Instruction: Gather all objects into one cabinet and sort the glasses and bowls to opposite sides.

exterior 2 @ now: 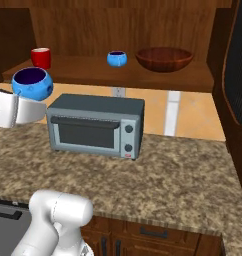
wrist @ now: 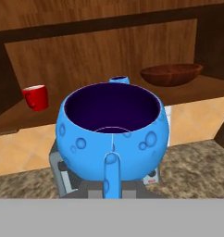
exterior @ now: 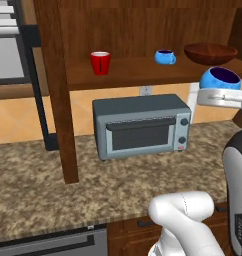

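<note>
Cabinet: the dark brown wooden wall cabinet (exterior: 128,70) has 1 wide shelf and a wood-panelled back; 3 things stand on that shelf.
Shelf, left: a red cylindrical mug with a white inside (exterior: 100,62), upright, well apart from the others.
Shelf, middle: a small squat bright blue cup with a dark inside (exterior: 165,57), upright, near the bowl but not touching it.
Shelf, right: a wide, shallow, dark reddish-brown wooden bowl (exterior: 210,53), upright; nothing shows inside it.
Held cup: a second squat round bright blue cup (wrist: 113,136) with dimpled sides, a dark purple inside and a blue handle facing the hand camera; it holds nothing.
Held cup, place: in the air in front of the cabinet, about level with the shelf's front edge, above the worktop and the oven.
End effector: the end effector (exterior: 220,96) is closed and grips the held blue cup from below, at its handle side.
Worktop: a speckled brown stone worktop (exterior 2: 183,180) carries a grey toaster oven with a dark glass door (exterior 2: 95,125), door shut, under the shelf.
</note>
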